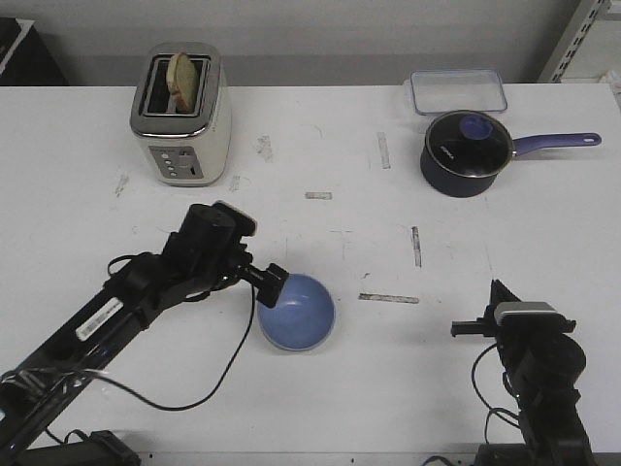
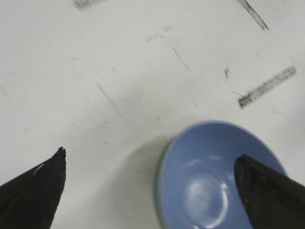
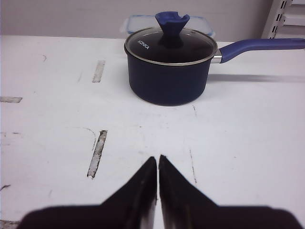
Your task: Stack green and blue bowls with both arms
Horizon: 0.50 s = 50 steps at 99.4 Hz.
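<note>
The light blue bowl (image 1: pixel 297 312) sits upright on the white table, front centre. It also shows in the left wrist view (image 2: pixel 209 176), where a thin pale greenish edge lines its rim. I cannot tell whether that is the green bowl beneath it, and no separate green bowl is in view. My left gripper (image 1: pixel 273 277) is open wide and empty well above the bowl's left rim (image 2: pixel 150 157). One finger is over the bowl's inside, the other over bare table. My right gripper (image 1: pixel 499 291) is shut and empty (image 3: pixel 158 158), low at the front right, far from the bowl.
A dark navy saucepan with a glass lid and long handle (image 1: pixel 468 151) stands at the back right (image 3: pixel 169 69), with a clear lidded container (image 1: pixel 457 91) behind it. A cream toaster holding bread (image 1: pixel 181 113) stands at the back left. Tape marks dot the table.
</note>
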Tool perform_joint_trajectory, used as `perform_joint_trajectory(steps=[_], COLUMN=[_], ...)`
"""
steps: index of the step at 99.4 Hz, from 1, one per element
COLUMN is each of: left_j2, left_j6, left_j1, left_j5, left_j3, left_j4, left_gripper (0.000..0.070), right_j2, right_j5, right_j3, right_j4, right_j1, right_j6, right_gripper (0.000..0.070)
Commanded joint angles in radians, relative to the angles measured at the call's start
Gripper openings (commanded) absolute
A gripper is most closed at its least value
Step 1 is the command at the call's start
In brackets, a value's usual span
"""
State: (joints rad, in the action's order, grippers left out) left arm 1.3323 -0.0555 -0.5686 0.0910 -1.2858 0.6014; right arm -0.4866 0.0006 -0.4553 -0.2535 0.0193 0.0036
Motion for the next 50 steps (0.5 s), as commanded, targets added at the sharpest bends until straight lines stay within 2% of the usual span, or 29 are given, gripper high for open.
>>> perform_joint_trajectory(steps=[1,9,30,50], left_j2=[-0.030,-0.082,-0.251,-0.490], left_j6=[0.079,0.119,0.148,0.134], left_j1=[0.016,0.061,0.276,0.472], left_j5=[-0.099,-0.160,-0.165,-0.166], left_j3=[-0.020,-0.019,0.060,0.290], left_j4=[-0.008,-0.012,-0.060,-0.177], left_gripper=[0.0650,0.0615,0.0265,0.0152], right_j2=[-0.006,-0.006,-0.006,-0.006], right_j5=[-0.001,-0.001,-0.001,-0.001], right_j3=[-0.002,-0.002,-0.002,-0.002], right_j4=[0.006,0.006,0.006,0.007], right_j1=[0.002,0.002,0.002,0.002], right_j6=[-0.004,-0.004,-0.004,-0.004], right_gripper=[0.0000,0.0000,0.0000,0.0000])
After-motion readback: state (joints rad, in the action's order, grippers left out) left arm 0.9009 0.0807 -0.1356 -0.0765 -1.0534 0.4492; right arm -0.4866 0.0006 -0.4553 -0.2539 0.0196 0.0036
